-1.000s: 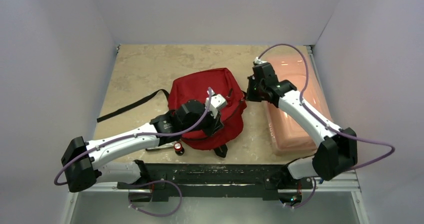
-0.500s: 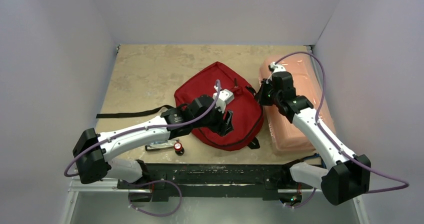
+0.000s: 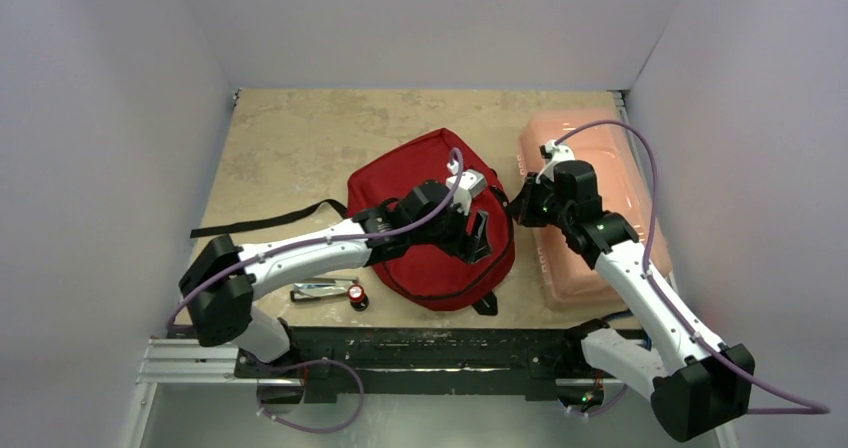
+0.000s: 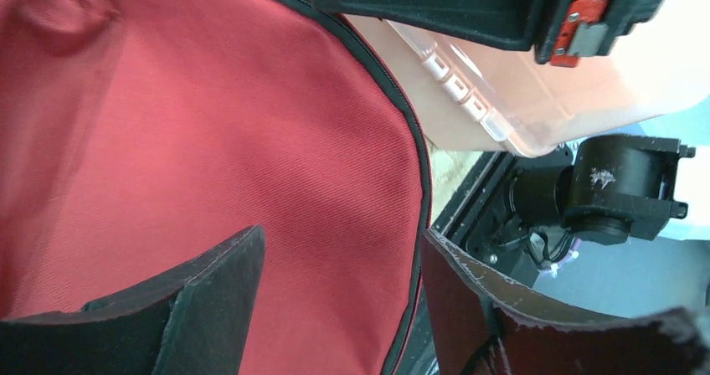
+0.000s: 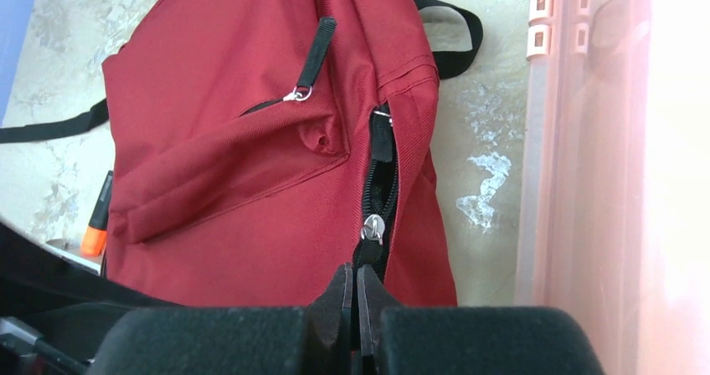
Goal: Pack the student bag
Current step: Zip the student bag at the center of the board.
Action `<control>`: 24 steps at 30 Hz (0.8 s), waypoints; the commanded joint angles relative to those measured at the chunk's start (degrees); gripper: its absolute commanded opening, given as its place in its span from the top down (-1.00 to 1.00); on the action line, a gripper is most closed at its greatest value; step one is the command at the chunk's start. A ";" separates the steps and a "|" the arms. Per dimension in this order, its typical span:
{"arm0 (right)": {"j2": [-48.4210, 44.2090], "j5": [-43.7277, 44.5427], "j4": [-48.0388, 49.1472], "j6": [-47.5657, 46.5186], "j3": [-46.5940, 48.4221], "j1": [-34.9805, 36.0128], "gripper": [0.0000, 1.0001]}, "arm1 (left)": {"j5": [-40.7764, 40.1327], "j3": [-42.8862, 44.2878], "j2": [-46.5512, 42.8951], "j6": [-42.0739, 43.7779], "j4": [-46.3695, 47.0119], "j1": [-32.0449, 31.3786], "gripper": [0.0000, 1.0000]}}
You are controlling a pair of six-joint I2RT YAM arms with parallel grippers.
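Note:
The student bag (image 3: 415,183), a dark red backpack, lies flat in the middle of the table. It also fills the right wrist view (image 5: 251,157) and the left wrist view (image 4: 209,141). My right gripper (image 3: 518,206) is at the bag's right side. In its wrist view it (image 5: 356,290) is shut on the black pull tab of the main zipper, just below the silver slider (image 5: 372,227). The zipper gapes a little above the slider. My left gripper (image 3: 478,238) is open over the bag's near right part. Its fingers (image 4: 184,308) straddle red fabric and the bag's piped edge.
A pale pink translucent box (image 3: 600,168) lies along the right wall, close to the bag. A black strap (image 3: 255,221) trails left. A silvery item (image 3: 315,290) and a small red-capped object (image 3: 355,293) lie near the front rail. An orange-tipped marker (image 5: 96,224) lies beside the bag.
The bag has slid and turned to the right, toward the pink box. My left gripper has moved right across it. My right gripper has moved right and nearer, still shut on the pull tab.

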 commanded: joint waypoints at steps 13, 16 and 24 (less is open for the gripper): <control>-1.30 2.37 -1.37 3.25 3.09 0.28 1.00 | -1.50 3.73 11.64 -0.14 -4.05 -4.34 -0.02; 0.64 4.51 -1.30 4.91 5.18 0.32 1.00 | -3.11 0.06 12.57 -0.15 -4.64 -4.27 0.44; 12.92 13.34 2.01 3.35 14.02 0.16 1.00 | -0.09 -7.54 11.60 -1.27 0.82 -4.29 1.00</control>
